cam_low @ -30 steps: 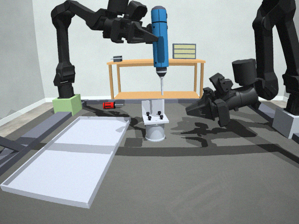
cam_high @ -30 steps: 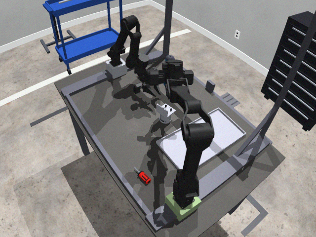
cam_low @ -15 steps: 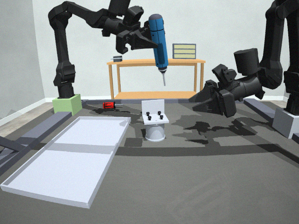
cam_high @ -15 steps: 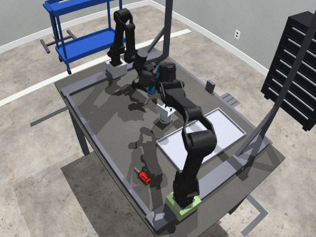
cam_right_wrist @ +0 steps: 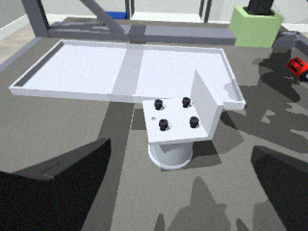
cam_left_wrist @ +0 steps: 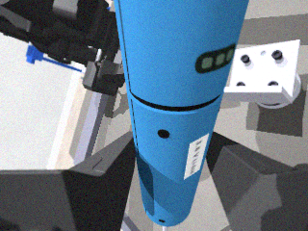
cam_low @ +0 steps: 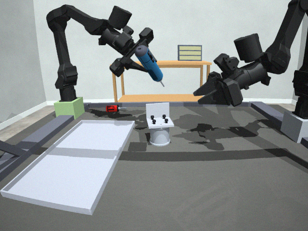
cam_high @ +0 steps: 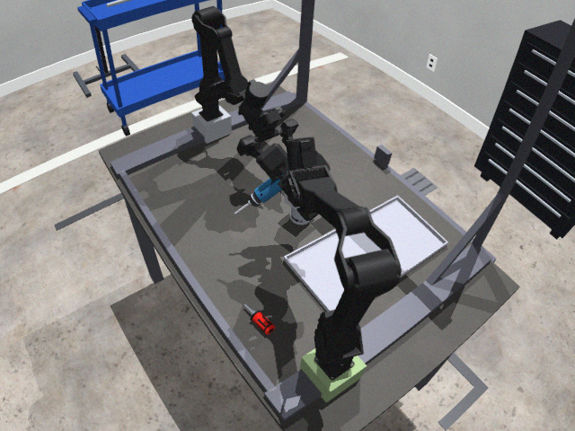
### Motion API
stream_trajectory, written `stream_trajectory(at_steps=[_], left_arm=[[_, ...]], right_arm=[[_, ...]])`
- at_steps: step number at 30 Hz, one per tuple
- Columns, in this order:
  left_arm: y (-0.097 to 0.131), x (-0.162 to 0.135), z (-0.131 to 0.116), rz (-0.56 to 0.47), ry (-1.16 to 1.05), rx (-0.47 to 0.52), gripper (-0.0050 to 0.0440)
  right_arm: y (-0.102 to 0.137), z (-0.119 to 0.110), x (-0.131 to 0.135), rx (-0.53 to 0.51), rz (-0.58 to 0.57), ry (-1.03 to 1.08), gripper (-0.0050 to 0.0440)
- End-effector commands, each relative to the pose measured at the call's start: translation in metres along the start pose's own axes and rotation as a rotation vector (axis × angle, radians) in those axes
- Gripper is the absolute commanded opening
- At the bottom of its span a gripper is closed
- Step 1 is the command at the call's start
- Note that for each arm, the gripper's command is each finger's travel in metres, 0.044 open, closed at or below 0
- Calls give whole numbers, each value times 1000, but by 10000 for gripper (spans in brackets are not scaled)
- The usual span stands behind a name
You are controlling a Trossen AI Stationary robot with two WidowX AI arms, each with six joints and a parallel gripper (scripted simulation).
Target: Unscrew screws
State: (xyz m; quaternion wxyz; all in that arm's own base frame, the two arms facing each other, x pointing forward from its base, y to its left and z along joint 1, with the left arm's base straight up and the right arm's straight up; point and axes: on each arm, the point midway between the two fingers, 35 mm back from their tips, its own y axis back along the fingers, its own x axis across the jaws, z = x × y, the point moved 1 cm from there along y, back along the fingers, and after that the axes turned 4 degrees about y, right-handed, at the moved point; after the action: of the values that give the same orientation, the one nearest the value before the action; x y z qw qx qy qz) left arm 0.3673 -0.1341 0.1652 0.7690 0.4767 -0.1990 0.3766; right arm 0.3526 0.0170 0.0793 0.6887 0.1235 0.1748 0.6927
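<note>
From the top, your left arm reaches in over the table (cam_high: 199, 259) (cam_low: 198, 184) (cam_left_wrist: 120, 117) (cam_right_wrist: 236, 164), its wrist partly hiding the joint module (cam_high: 300, 217) (cam_low: 160, 136) (cam_left_wrist: 275, 104) (cam_right_wrist: 169, 155). The electric screwdriver (cam_high: 267, 190) (cam_low: 150, 65) (cam_left_wrist: 173, 103) slants out of the left tool (cam_high: 281, 182) (cam_low: 147, 65) (cam_left_wrist: 169, 138), bit toward the left. The tray (cam_high: 399, 198) (cam_low: 104, 179) (cam_right_wrist: 115, 98) lies beside the module, on its right; the red tool (cam_high: 263, 322) (cam_low: 112, 108) (cam_right_wrist: 298, 68) lies near.

In the exterior view, the module stands upright on the table with its bracket (cam_low: 158, 109) (cam_left_wrist: 289, 53) (cam_right_wrist: 207, 106) on top. You can see all four screws (cam_low: 166, 121) (cam_left_wrist: 277, 55) (cam_right_wrist: 164, 124) in it; how far each is loosened, you can't tell. The tilted bit hangs above the module, touching nothing. You seem to be tilting the screwdriver away from the screws; to loosen one, bring the barrel upright, settle the bit into a socket and press gently, since the loose module could slide or tip.

In the left wrist view, the left tool is closed around the blue barrel.

In the right wrist view, the right tool (cam_high: 271, 139) (cam_low: 196, 97) (cam_right_wrist: 180, 148) is wide and holds nothing, angled down toward the module, apart from it. It could steady the base while you press.

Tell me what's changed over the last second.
The electric screwdriver went from upright to tilted, its tip higher, still in the left gripper. The right gripper rose. The joint module, bracket and four screws stayed put.
</note>
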Motion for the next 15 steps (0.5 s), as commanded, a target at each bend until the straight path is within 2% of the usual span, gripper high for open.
stream_trajectory(at_steps=[1, 6, 8, 15], left_arm=[[16, 2, -12, 13, -188, 25, 162], [21, -20, -35, -61, -421, 75, 162], [21, -20, -35, -61, -421, 75, 162], [30, -50, -67, -186, -743, 117, 162]], right_arm=[[3, 28, -7, -4, 2, -2, 400], [8, 41, -13, 43, 13, 2, 400], [8, 41, -13, 43, 13, 2, 400], [15, 62, -21, 112, 30, 8, 400]])
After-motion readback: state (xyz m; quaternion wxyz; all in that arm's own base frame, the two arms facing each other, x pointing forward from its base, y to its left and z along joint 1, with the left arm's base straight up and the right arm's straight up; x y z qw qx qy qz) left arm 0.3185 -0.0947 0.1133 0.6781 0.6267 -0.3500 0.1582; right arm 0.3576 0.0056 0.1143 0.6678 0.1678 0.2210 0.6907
